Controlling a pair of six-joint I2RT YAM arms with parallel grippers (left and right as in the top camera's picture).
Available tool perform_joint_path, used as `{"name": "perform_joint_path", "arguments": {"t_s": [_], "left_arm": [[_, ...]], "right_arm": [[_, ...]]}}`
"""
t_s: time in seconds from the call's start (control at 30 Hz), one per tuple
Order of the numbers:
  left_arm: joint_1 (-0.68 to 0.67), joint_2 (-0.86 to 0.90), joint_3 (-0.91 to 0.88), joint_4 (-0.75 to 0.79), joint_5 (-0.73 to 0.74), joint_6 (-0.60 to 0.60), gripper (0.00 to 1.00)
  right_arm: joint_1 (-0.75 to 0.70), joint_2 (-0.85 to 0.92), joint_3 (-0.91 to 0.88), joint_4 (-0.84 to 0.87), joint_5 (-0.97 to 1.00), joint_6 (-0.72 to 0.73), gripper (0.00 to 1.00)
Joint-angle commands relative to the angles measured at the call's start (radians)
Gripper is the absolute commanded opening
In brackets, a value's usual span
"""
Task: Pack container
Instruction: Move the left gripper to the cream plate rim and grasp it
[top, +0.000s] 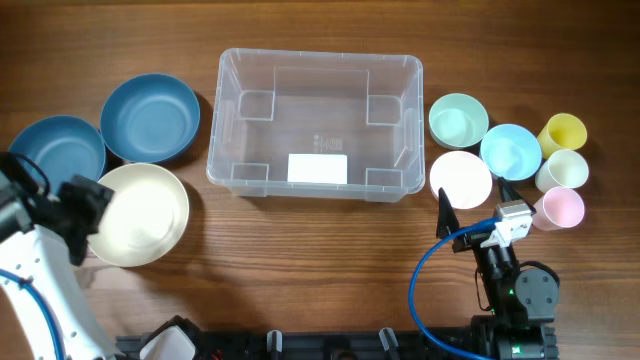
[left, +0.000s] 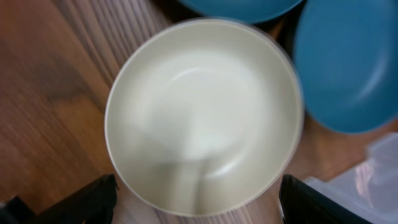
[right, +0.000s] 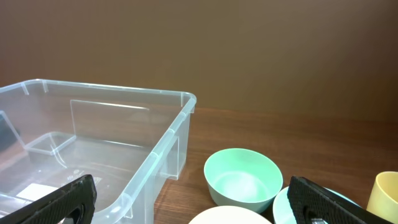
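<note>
Found large clear plastic rectangular container (top: 318, 110) upright at the middle of the wooden bench (top: 300, 260), open top upward. Noted white label (top: 317, 168) on its floor, near the front wall. Confirmed same container (right: 93, 143) in right wrist view, filling the left half.

Logged to its left: dark blue round bowl (top: 55, 150) at the far left, mid-blue round bowl (top: 150, 117) just beside the container's left wall. Logged large cream round bowl (top: 140, 215) in front of both, close against them; unable to tell touching or apart.

Found left jaws spread wide over the cream bowl's left rim, gripping nothing. In left wrist view, seen flanking the cream bowl (left: 202, 115) low on either side; unable to tell contact with the rim.

Logged to the container's right: small mint-green bowl (top: 458, 120), small light blue bowl (top: 510, 150), small pale pink bowl (top: 460, 178), clustered close together. Beyond these, in a column at the right edge: yellow cup (top: 562, 132), cream cup (top: 563, 170), pink cup (top: 558, 208).

Found right jaws fully open, holding nothing, just in front of the pale pink and light blue bowls. In right wrist view, seen framing the mint-green bowl (right: 241, 177) and the container's near right corner.
</note>
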Motion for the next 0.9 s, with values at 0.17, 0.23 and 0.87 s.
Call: {"name": "perform_joint_path", "arguments": {"t_s": [0.17, 0.23, 0.87], "left_arm": [[0.007, 0.005, -0.176, 0.06, -0.092, 0.018, 1.0], [0.007, 0.005, -0.187, 0.061, -0.104, 0.015, 1.0], [0.007, 0.005, -0.325, 0.203, -0.136, -0.028, 1.0]], "right_arm": [[0.005, -0.001, -0.005, 0.003, -0.016, -0.011, 1.0], [0.005, -0.001, -0.005, 0.003, -0.016, -0.011, 1.0], [0.005, -0.001, -0.005, 0.003, -0.016, -0.011, 1.0]]}}
